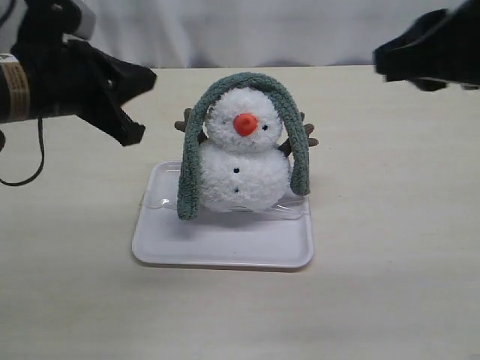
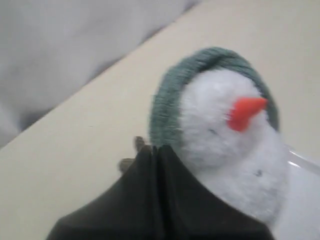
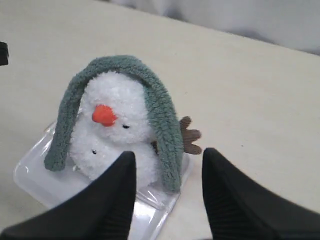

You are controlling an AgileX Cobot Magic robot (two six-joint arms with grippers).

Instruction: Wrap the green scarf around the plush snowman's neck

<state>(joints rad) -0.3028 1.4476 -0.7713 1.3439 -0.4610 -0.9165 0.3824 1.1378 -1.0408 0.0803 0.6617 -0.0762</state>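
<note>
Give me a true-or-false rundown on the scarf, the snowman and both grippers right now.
1. The green scarf is draped over the plush snowman's head. True.
2. The scarf circles the neck. False: its ends hang down either side, and the neck is bare in front.
3. The snowman sits on a white tray. True.
4. The right gripper is shut on the scarf. False: its jaws stand apart, holding nothing.
5. The left gripper is shut. True.

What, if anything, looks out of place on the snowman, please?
The green scarf is draped over the top of the plush snowman, covering its head like a hood. Both ends hang down its sides, and it is not wrapped around the neck.
</note>
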